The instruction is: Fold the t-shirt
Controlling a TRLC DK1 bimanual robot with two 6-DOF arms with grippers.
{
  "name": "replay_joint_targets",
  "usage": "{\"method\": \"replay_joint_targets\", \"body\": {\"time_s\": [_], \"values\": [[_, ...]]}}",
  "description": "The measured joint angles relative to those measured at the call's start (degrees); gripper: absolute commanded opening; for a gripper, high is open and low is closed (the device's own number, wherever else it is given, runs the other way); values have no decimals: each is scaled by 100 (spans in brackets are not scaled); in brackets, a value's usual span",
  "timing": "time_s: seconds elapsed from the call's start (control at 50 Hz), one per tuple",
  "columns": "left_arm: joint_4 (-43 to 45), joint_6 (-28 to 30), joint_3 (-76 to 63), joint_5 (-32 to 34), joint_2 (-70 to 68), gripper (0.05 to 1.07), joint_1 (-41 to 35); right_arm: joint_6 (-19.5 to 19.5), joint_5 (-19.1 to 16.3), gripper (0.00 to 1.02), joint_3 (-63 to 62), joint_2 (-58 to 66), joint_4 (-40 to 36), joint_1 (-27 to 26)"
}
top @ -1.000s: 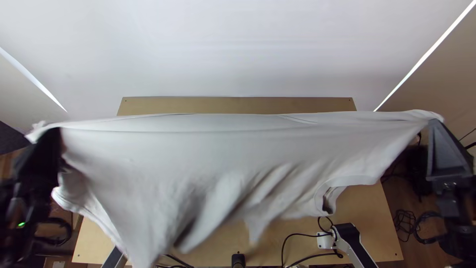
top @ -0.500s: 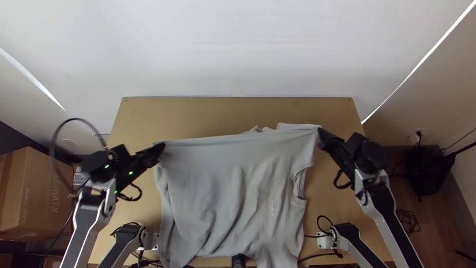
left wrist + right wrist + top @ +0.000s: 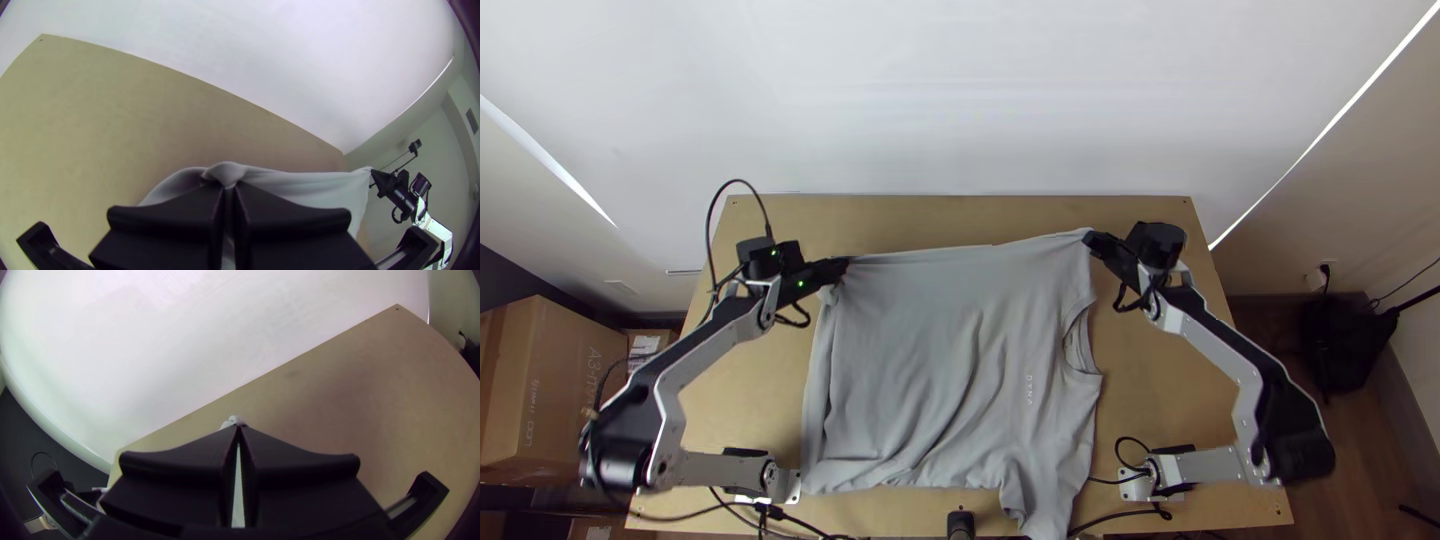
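Note:
In the top view the grey t-shirt hangs between both grippers, its top edge taut, the lower part draped down the table with soft wrinkles. My left gripper is shut on the upper left corner; my right gripper is shut on the upper right corner. The neck opening faces right. In the left wrist view, bunched cloth sticks out past the left gripper. A small tip of cloth shows at the right gripper in the right wrist view.
The wooden table has bare wood behind and to both sides of the shirt. Cables run along its near edge. A cardboard box stands on the left, off the table, and a black bag on the right.
Both grippers have moved away from the camera, lower and inward, still holding the shirt's corners. The cloth, earlier high and stretched wide, has come down toward the table and spread out over it.

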Motion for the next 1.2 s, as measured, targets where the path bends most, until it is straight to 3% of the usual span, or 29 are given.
{"method": "replay_joint_targets", "body": {"time_s": [0.58,0.62,0.66,0.74,0.78,0.8,0.94,1.04,1.2], "values": [[225,101,3351,-341,3324,8,-39,4,-2,2,2389,2789,151,-308],[227,101,3495,-415,3436,8,-63,35,-2,7,2553,2914,120,-323],[229,96,3611,-481,3510,18,-94,76,-2,23,2684,3023,116,-341],[326,-11,3733,-549,3569,69,-164,153,9,67,2835,3123,98,-387],[468,-79,3751,-603,3569,91,-192,175,74,79,2898,3141,39,-426],[531,-107,3764,-627,3569,96,-197,188,92,82,2938,3141,-13,-459],[708,-219,3958,-693,3556,98,-170,232,-4,94,3386,3141,-616,-697],[673,-315,3989,-697,3447,100,-122,232,-55,95,3541,3056,-1099,-774],[-103,-621,4065,-715,3053,102,-7,229,-267,98,3587,2470,-2918,-769]]}}
